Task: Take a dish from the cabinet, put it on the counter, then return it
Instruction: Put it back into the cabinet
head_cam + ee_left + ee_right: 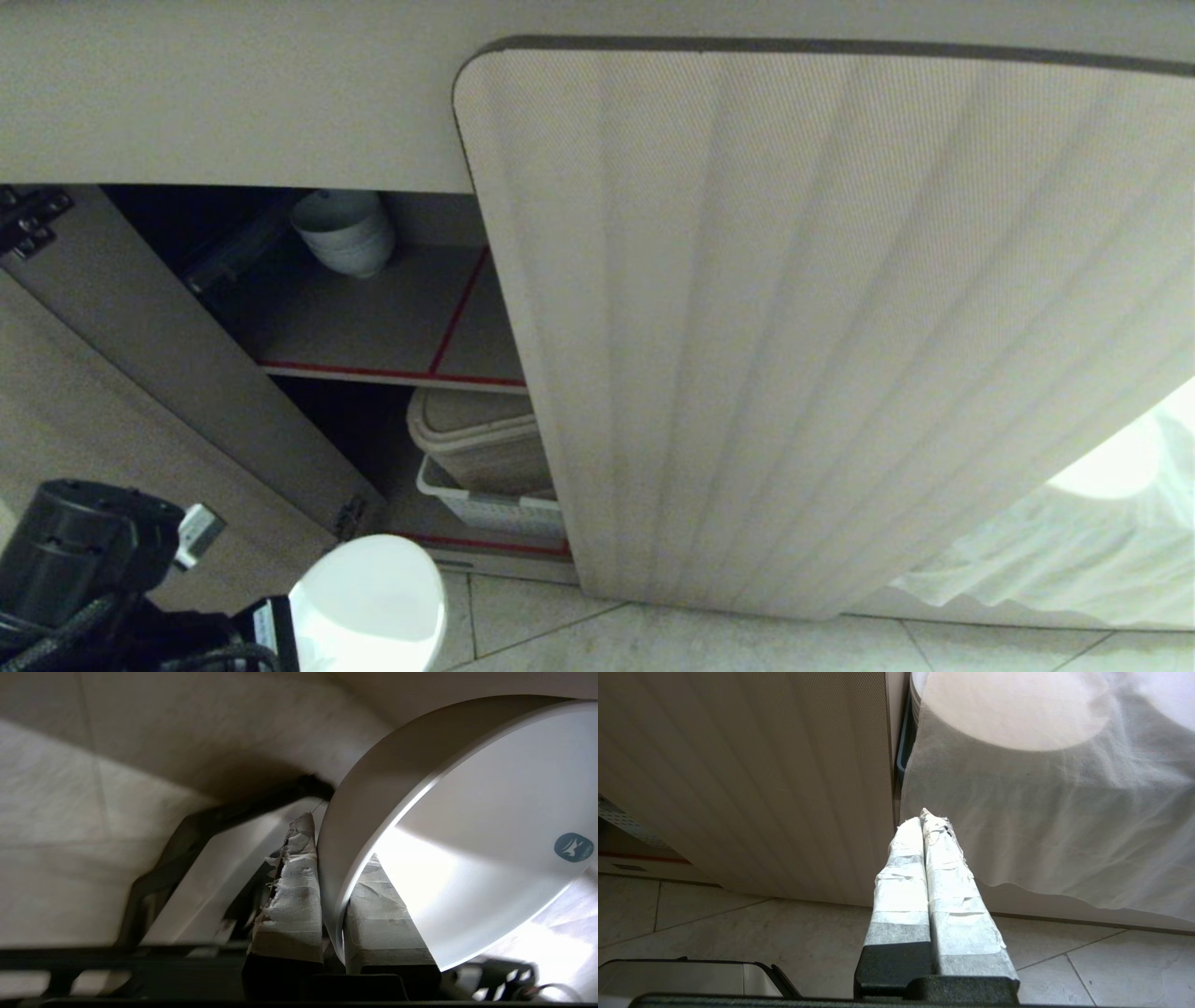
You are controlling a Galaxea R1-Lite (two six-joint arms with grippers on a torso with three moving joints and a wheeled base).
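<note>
The dish (369, 602), a plain white bowl, hangs low in front of the cabinet's open left side, above the tiled floor. My left gripper (334, 858) is shut on its rim, one taped finger (294, 896) outside the wall and the other inside. The dish (467, 835) is tilted on its side, and a small dark round mark shows on it. The cabinet (794, 327) has its right fluted door closed and its left door (168, 373) swung open. The counter's top is out of view. My right gripper (924, 821) is shut on nothing, parked low before the closed door.
A stack of white bowls (344, 231) stands at the back of the upper red-edged shelf (373, 317). Below it, a white perforated basket (485, 509) holds a beige container (476, 439). White cloth (1074, 551) hangs to the right of the closed door.
</note>
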